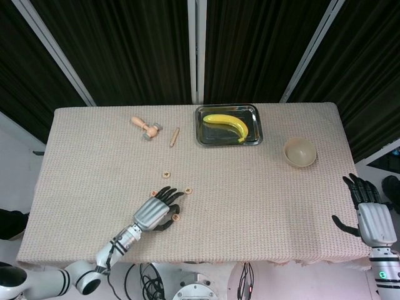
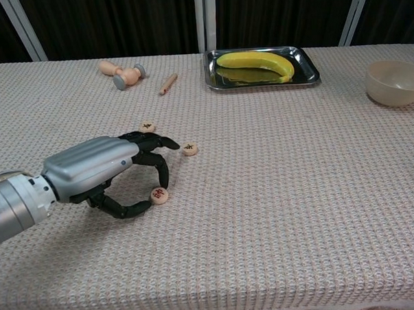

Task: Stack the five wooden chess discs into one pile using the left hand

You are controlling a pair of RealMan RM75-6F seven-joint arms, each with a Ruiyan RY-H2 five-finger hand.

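Note:
Four small wooden discs show on the beige cloth. One disc (image 2: 148, 127) (image 1: 166, 174) lies beyond my left hand, and a second disc (image 2: 189, 149) (image 1: 189, 190) lies just right of its fingertips. My left hand (image 2: 101, 172) (image 1: 153, 212) rests low over the cloth. Its thumb and a curled finger pinch the nearest disc (image 2: 158, 195) (image 1: 176, 217), which still lies flat on the cloth. The hand hides whatever is under its palm. My right hand (image 1: 373, 215) shows only in the head view, past the table's right edge, with fingers spread and nothing in it.
A metal tray (image 2: 307, 78) (image 1: 203, 139) holding a banana (image 2: 254, 61) (image 1: 227, 124) stands at the back. A beige bowl (image 2: 395, 82) (image 1: 300, 152) sits to the right. A wooden toy hammer and a wooden peg (image 2: 167, 83) (image 1: 174, 137) lie at the back left.

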